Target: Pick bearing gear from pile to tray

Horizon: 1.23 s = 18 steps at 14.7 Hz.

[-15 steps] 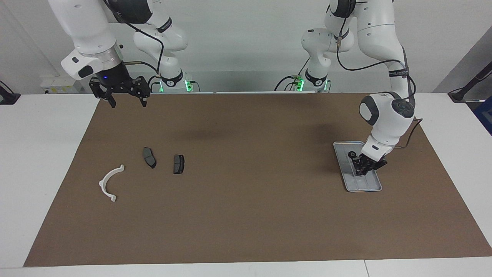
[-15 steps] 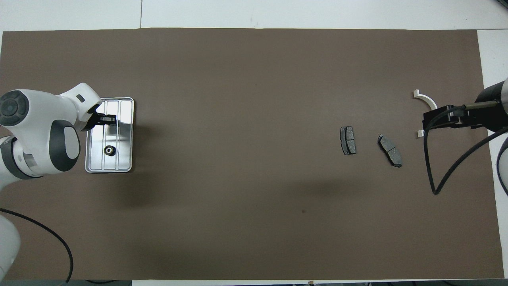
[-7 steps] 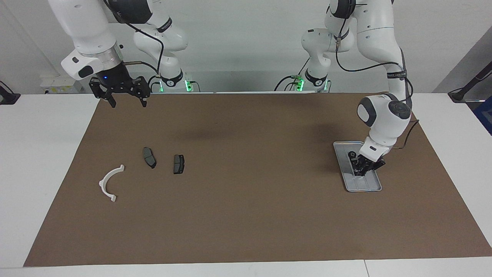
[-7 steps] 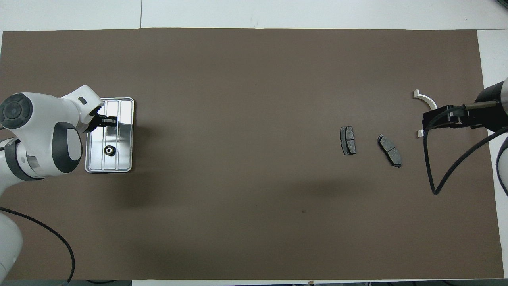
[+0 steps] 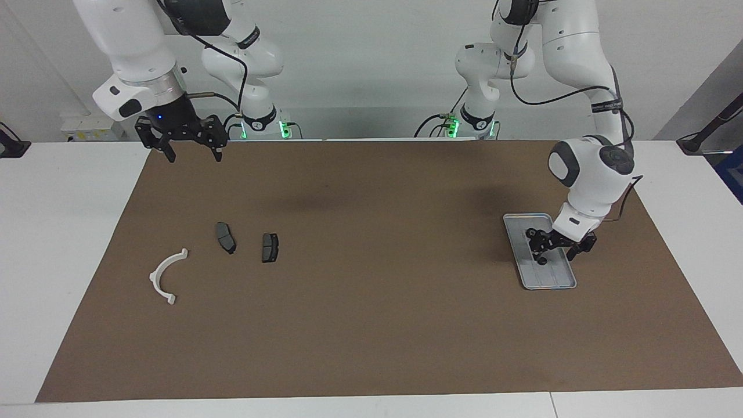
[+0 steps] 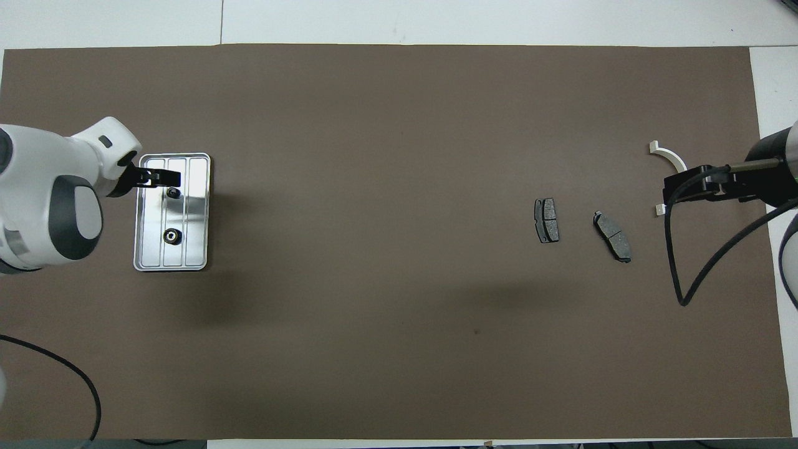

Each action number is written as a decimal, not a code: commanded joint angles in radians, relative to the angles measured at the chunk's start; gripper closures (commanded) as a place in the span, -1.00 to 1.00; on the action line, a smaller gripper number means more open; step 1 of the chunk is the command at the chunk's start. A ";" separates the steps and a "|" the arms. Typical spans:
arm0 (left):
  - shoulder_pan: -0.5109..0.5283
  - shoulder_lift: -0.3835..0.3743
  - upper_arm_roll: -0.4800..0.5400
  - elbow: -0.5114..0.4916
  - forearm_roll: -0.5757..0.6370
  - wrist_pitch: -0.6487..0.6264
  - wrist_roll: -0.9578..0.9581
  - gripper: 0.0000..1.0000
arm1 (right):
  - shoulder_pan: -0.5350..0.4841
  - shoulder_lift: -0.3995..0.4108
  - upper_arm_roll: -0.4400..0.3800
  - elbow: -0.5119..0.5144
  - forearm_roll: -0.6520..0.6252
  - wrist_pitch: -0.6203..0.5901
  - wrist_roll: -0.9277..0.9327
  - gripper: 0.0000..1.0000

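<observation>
The silver tray lies at the left arm's end of the brown mat. Two small black bearing gears rest in it: one farther from the robots, the other nearer. My left gripper hangs open just over the tray, holding nothing, with the farther gear under it. The pile at the right arm's end holds a white half-ring bracket and two dark brake pads. My right gripper waits open, high over the right arm's end of the mat.
In the overhead view the brake pads lie side by side, and the right gripper covers part of the bracket. A black cable loops down from the right arm. White tabletop borders the mat.
The left gripper opened and lifted a little, leaving a second bearing gear lying in the tray. The right arm has not moved.
</observation>
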 commanded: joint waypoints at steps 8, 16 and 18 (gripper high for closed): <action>-0.025 -0.363 -0.021 0.153 0.100 -0.444 -0.255 -1.00 | -0.002 -0.015 0.004 -0.021 0.023 0.024 -0.019 -1.00; -0.019 -0.445 -0.160 0.140 0.117 -0.602 -0.215 -0.99 | -0.001 -0.018 0.009 -0.021 0.024 0.024 -0.019 -1.00; -0.006 -0.437 -0.147 0.146 0.136 -0.602 -0.183 -0.98 | -0.001 -0.018 0.016 -0.021 0.036 0.025 -0.019 -1.00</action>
